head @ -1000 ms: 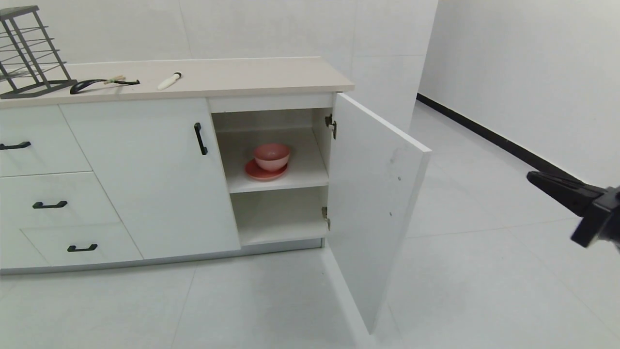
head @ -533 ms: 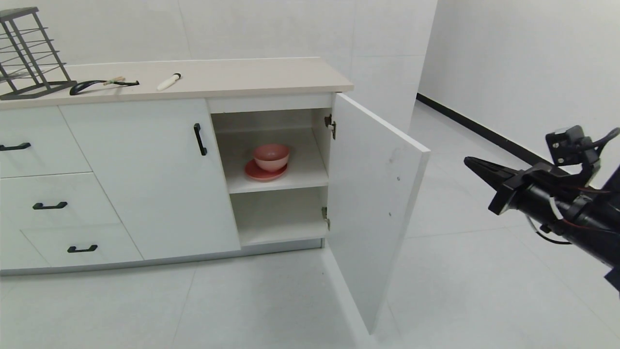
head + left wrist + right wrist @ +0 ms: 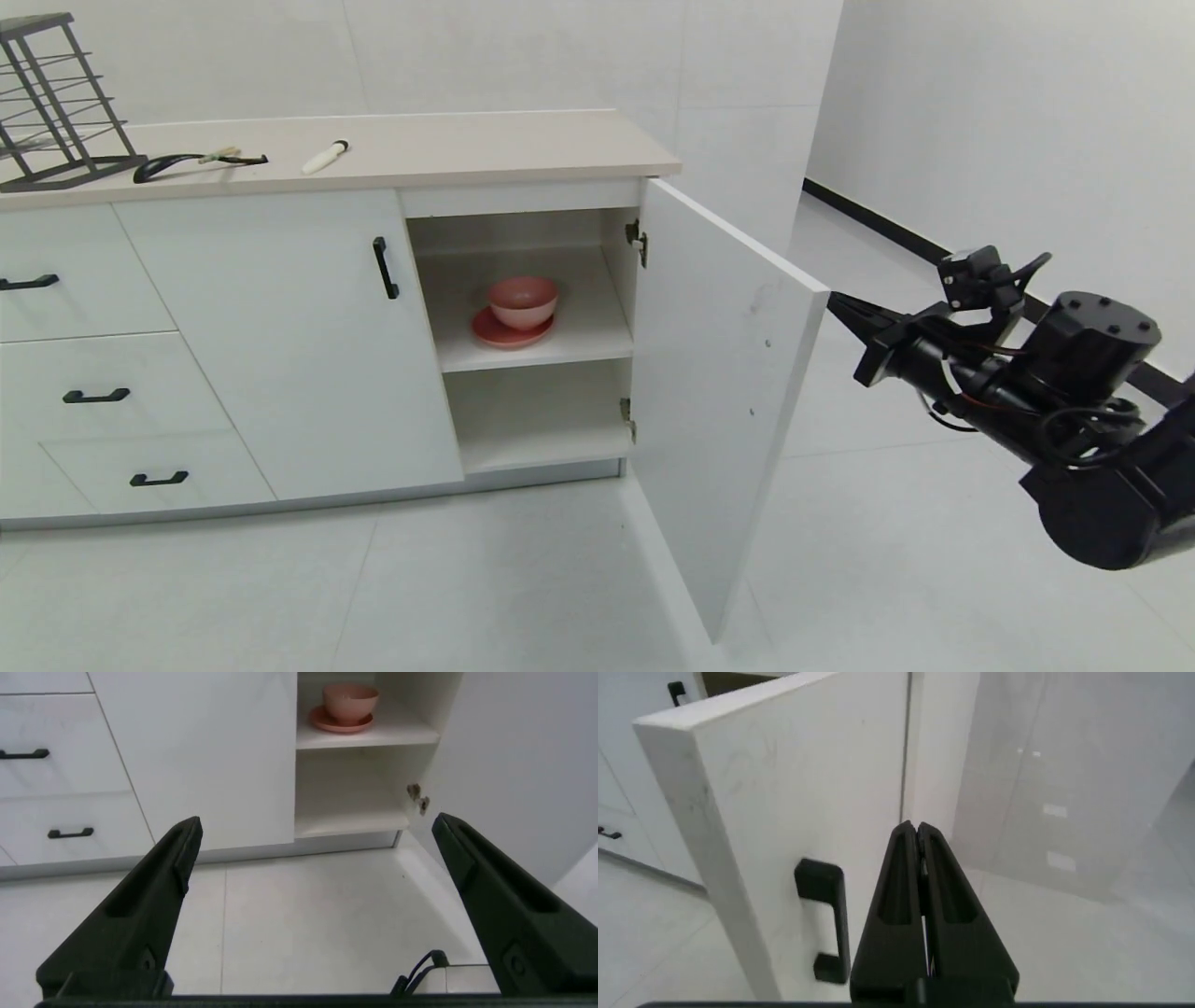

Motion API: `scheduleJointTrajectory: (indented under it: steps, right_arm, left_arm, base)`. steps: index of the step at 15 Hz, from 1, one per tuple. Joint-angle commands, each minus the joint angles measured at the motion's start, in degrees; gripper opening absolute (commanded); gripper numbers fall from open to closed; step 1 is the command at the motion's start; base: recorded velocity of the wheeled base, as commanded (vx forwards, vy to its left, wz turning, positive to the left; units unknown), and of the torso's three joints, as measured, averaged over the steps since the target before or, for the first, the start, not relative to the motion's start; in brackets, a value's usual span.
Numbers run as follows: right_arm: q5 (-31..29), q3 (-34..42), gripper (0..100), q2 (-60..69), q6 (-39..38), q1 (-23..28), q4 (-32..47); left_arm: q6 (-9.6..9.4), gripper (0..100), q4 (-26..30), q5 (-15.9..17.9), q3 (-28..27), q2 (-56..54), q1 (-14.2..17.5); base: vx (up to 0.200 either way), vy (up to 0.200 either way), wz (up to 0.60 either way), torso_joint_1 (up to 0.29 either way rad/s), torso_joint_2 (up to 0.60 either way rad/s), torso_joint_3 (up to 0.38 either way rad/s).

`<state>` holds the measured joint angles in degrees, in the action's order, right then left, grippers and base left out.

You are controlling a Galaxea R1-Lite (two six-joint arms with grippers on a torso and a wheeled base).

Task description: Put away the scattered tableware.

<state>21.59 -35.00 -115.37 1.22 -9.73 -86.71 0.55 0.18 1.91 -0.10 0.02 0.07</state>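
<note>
**Right arm poised at the open cupboard door**

Head view: the round pink bowl point(image 3: 523, 299) sits on a flat pink plate point(image 3: 498, 334) on the upper shelf point(image 3: 588, 345) of the white cupboard, well inside. The white cupboard door point(image 3: 719, 392) stands wide open. The right gripper point(image 3: 834, 301) hangs just beside the door's free edge, on the outer side and near the top; whether it touches cannot be told here. On the pale tabletop point(image 3: 485, 145) lie a black ladle point(image 3: 177, 164) and a white-handled utensil point(image 3: 325, 156), near a black wire rack point(image 3: 56, 103). These two look like tableware not yet stored.

Left wrist view: the left gripper point(image 3: 316, 835) is low over the floor, well apart from the cupboard. Its fingers point(image 3: 154, 891) are spread wide and hold nothing. The bowl and plate show on the shelf beyond.

Right wrist view: the right arm's fingers point(image 3: 901, 882) are pressed together with nothing between them. They point along the door's outer face, near its black bar handle point(image 3: 827, 919) but apart from it.

The step in hand seems to be closing the door. It would go best as a push with the closed tips on the panel near the free edge, following the hinge's arc so they do not slide off. Snagging the handle is the risk. Nothing juts past the shelf front to block the door, but shutting it now would leave the ladle and utensil out.
</note>
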Motion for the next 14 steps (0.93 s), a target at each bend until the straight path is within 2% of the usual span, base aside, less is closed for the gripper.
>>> scheduleJointTrajectory:
  steps: [1, 5, 14]
  right_arm:
    - [0.1, -6.0, 0, -6.1, 0.0, -0.4, -0.8]
    - [0.1, -7.7, 0, -8.4, -0.1, -2.5, -2.8]
    - [0.0, -7.1, 0, -6.7, -0.2, -11.3, -3.3]
  left_arm:
    - [0.07, 100, 0.0, 0.0, 0.0, 0.0, 0.0]
    - [0.15, 100, 0.0, 0.0, 0.0, 0.0, 0.0]
    - [0.51, 100, 0.0, -0.3, 0.0, 0.0, 0.0]
  base:
    - [0.0, 0.0, 0.0, 0.0, 0.0, 0.0]
    - [0.0, 0.0, 0.0, 0.0, 0.0, 0.0]
    - [0.0, 0.0, 0.0, 0.0, 0.0, 0.0]
